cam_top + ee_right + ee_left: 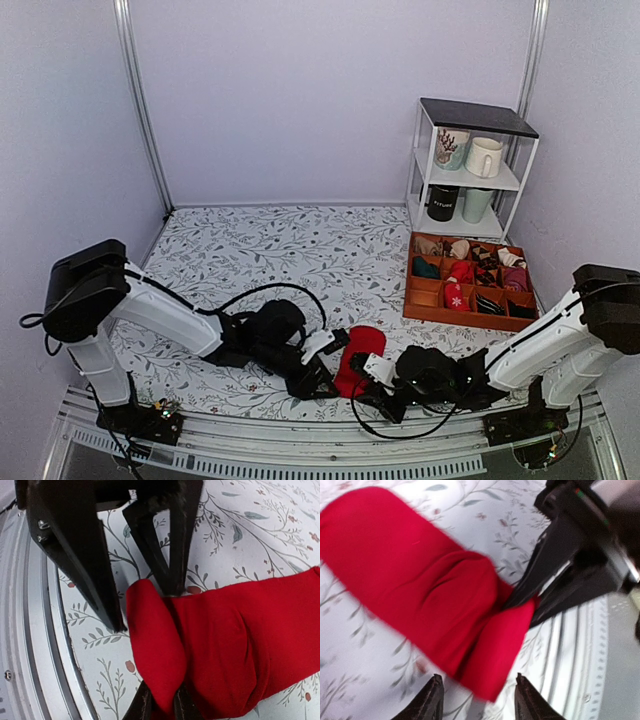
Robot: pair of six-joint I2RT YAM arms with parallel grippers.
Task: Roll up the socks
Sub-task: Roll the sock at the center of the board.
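Note:
The bright red socks (362, 348) lie flat on the floral table near its front edge, with their near end folded over into a thick lip (152, 645). My right gripper (162, 706) is shut on that folded lip, pinching the cloth between both fingers. In the left wrist view the socks (415, 580) run from the upper left to the lower middle. There my left gripper (479, 696) stands open, its tips just short of the folded corner and touching no cloth. The right gripper (514, 601) comes in from the upper right. From above, the left gripper (314, 378) and the right gripper (368, 388) meet at the socks' near end.
A wooden divided box (470, 318) holding several rolled sock bundles stands at the right. Behind it is a white shelf (470, 120) with mugs. The table's metal front rail (350, 440) runs just in front of both grippers. A black cable (270, 290) loops over the left arm.

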